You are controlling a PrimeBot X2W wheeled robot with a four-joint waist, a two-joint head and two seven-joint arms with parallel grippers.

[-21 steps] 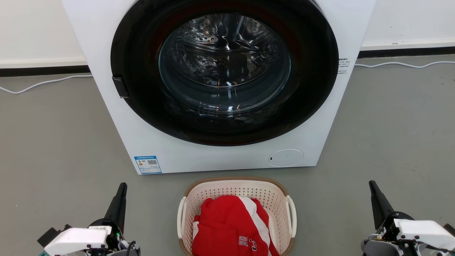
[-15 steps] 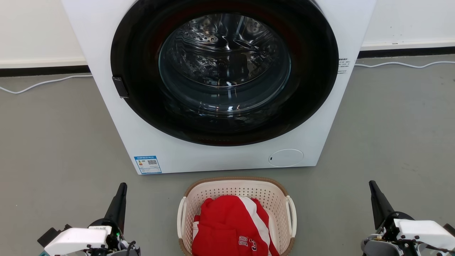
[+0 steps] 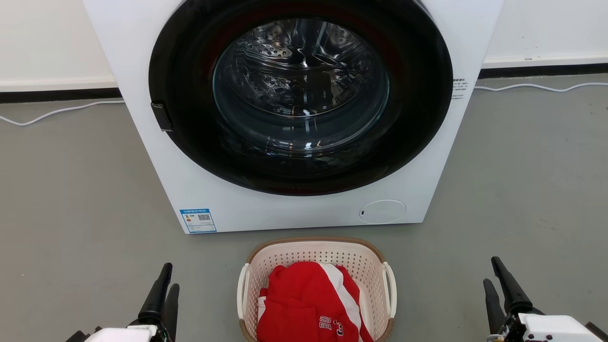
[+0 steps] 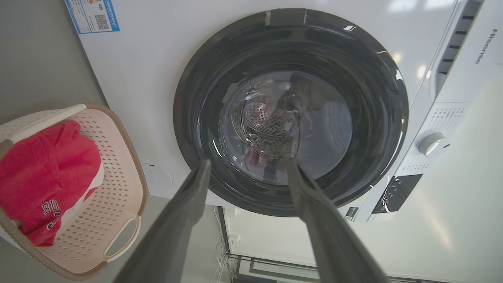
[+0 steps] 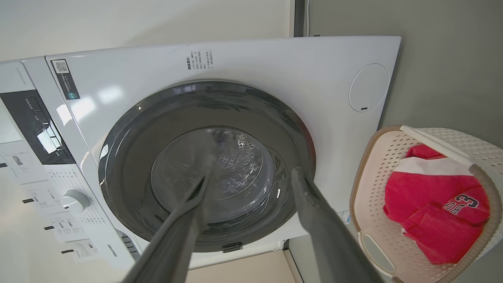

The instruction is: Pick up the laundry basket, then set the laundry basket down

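The laundry basket (image 3: pixel 314 252) stands on the grey floor just in front of the washer, cream and perforated, with a brown rim and white side handles. Red and white clothing (image 3: pixel 304 304) lies inside it. My left gripper (image 3: pixel 169 280) is low on the basket's left, well apart from it, open and holding nothing. My right gripper (image 3: pixel 490 271) is low on the basket's right, also open and holding nothing. The left wrist view has the basket (image 4: pixel 114 177) at its left, beside the open gripper (image 4: pixel 248 163). In the right wrist view the basket (image 5: pixel 371 188) is at the right of the open gripper (image 5: pixel 251 173).
A white front-loading washer (image 3: pixel 294 209) with a round dark glass door (image 3: pixel 300 85) rises right behind the basket. White cables (image 3: pixel 52 111) run along the floor by the wall on both sides. Grey floor (image 3: pixel 71 213) lies open left and right of the basket.
Both grippers have dropped toward the bottom edge of the head view. Each now shows two separate fingers where one dark shape showed before. The basket has not moved.
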